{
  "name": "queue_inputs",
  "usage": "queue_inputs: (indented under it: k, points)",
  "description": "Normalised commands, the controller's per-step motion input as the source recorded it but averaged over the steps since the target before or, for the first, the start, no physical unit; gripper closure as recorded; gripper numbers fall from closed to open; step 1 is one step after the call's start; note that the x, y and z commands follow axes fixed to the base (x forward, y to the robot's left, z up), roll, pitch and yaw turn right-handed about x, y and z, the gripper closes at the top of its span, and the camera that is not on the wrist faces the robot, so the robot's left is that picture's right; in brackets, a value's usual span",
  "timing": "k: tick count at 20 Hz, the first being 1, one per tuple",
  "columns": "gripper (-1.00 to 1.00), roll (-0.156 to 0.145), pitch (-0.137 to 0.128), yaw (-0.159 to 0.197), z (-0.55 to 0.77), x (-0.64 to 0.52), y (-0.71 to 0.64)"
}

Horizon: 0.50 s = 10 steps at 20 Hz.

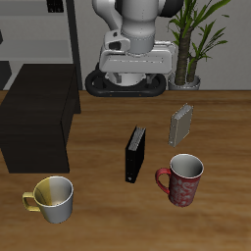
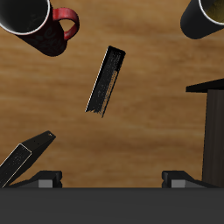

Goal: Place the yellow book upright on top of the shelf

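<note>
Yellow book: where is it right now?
In the exterior view the yellow book stands upright on the table, behind the red mug and beside the black book.

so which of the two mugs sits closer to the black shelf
The yellow-and-white mug, near the table's front edge just ahead of the shelf. The red mug stands beyond the black book, much farther away.
</note>
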Motion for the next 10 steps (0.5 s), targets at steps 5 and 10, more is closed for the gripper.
queue_inputs:
  k: [5, 10]
  points:
    - [-1.0, 0.003, 0.004, -0.038, -0.08, -0.19, 0.26]
    - [-1.0, -0.001, -0.032, -0.064, -0.08, -0.32, 0.47]
